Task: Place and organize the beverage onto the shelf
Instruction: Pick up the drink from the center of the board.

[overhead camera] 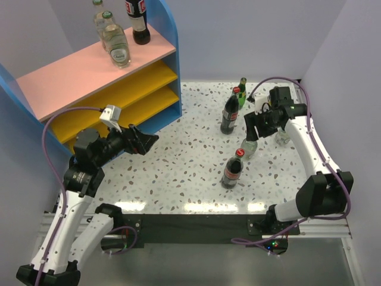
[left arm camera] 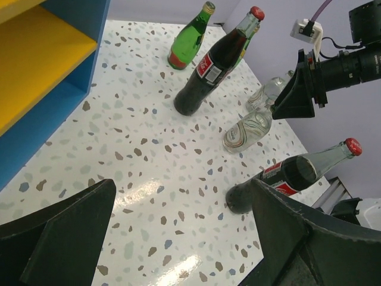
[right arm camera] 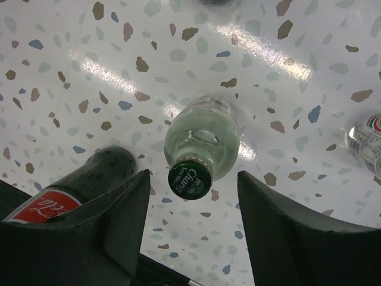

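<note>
The shelf stands at the back left; its pink top holds two clear bottles and a cola bottle. On the table stand a green glass bottle, a cola bottle, a nearer cola bottle and a clear green-capped bottle. My right gripper is open just above that clear bottle, with its cap between the spread fingers and not touched. My left gripper is open and empty, high in front of the shelf. In the left wrist view it faces the table bottles.
Another clear bottle stands behind the right gripper; it also shows in the right wrist view. A cola bottle stands close beside the right gripper's left finger. The shelf's blue side panel is at the left gripper's left. Lilac walls enclose the table.
</note>
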Motion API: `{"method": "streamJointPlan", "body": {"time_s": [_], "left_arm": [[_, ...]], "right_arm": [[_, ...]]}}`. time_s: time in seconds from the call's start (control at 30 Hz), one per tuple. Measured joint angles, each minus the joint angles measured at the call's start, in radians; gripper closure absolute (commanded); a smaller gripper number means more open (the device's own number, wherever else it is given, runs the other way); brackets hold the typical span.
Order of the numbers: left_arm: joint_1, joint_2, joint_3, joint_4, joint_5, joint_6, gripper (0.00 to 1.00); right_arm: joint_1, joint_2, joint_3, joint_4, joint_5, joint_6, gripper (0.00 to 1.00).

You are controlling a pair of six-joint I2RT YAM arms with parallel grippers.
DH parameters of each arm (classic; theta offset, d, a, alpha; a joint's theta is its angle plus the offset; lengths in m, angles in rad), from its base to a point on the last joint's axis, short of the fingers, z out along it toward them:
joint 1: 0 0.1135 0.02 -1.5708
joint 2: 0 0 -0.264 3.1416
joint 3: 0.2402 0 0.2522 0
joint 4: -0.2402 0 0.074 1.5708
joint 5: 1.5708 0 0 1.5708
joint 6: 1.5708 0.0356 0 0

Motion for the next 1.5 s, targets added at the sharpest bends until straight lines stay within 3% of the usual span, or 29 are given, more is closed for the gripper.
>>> {"method": "streamJointPlan", "body": {"time_s": [0.2, 0.4, 0.77, 1.13, 1.5], "left_arm": [[-0.048, 0.012, -0.06, 0.041, -0.012, -0.009, 0.0], [-0.177, 0.055, -0.095, 0.069, -0.085, -0.009, 0.0], [-0.255, 0.135, -0.116, 0.158, -0.149, 0.006, 0.0], [-0.419, 0.291, -0.13, 0.36, -0.207, 0.153, 0.0], [-0.497, 0.444, -0.131, 0.589, -0.223, 0.29, 0.0]], "right_arm": [[0.001, 0.03, 0.0, 0.014, 0.003, -0.005, 0.43], [0.007, 0.06, 0.0, 0.019, 0.01, -0.01, 0.52], [0.027, 0.061, 0.001, 0.017, 0.025, -0.036, 1.0], [0.027, 0.066, 0.142, -0.065, -0.04, -0.115, 1.0], [0.052, 0.066, 0.232, -0.082, -0.204, -0.132, 1.0]]}}
